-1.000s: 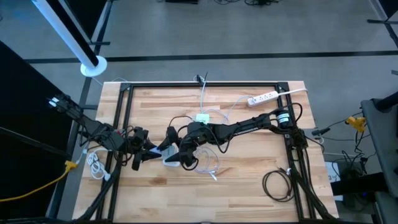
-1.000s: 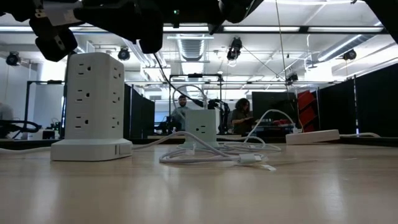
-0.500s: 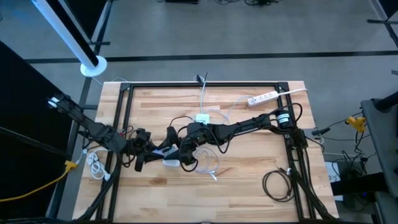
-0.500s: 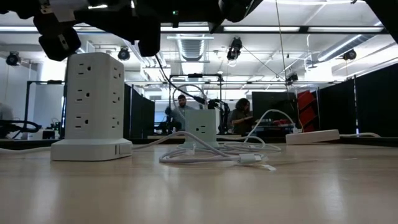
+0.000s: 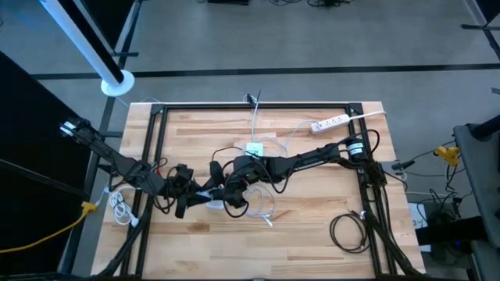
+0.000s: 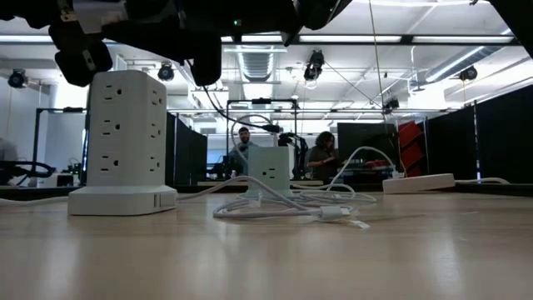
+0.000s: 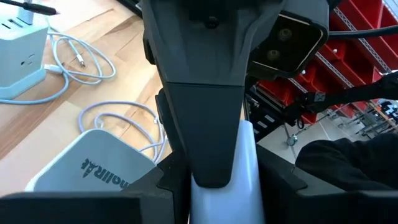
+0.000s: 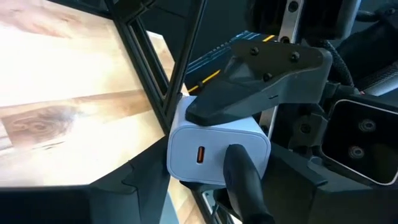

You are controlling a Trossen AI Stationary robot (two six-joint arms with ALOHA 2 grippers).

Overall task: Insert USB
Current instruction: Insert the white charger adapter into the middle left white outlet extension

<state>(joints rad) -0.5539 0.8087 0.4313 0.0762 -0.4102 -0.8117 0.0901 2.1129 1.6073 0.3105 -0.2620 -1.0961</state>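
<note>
A pale wooden counter point(image 5: 312, 226) with a black frame round its edge sits on a grey floor. Across it, at table height, an open workshop shows under ceiling strip lights, with two people point(image 6: 241, 148) seated far back by red shelving.

On the counter stand a tall white tower power strip point(image 6: 125, 142), a smaller white outlet cube point(image 6: 268, 173), a flat white power strip point(image 5: 329, 122) near the far edge, loose white cable loops point(image 5: 262, 204) and a coiled dark cable point(image 5: 349, 232) at the near right corner.

Now the action: both arms meet left of centre, above the tower strip. The left hand point(image 5: 187, 197) is clamped on a white USB charger block point(image 8: 217, 155); the right wrist view shows one left finger point(image 8: 261, 78) lying over the block's top. The block's face carries an orange-lined USB port point(image 8: 201, 154).

The right hand point(image 5: 226, 199) is right up against that block, almost touching it, one dark finger point(image 8: 245, 180) of the left hand crossing in front of its face beside the port. The right hand's fingers are apart; whether they are closed on anything, I cannot tell.
</note>
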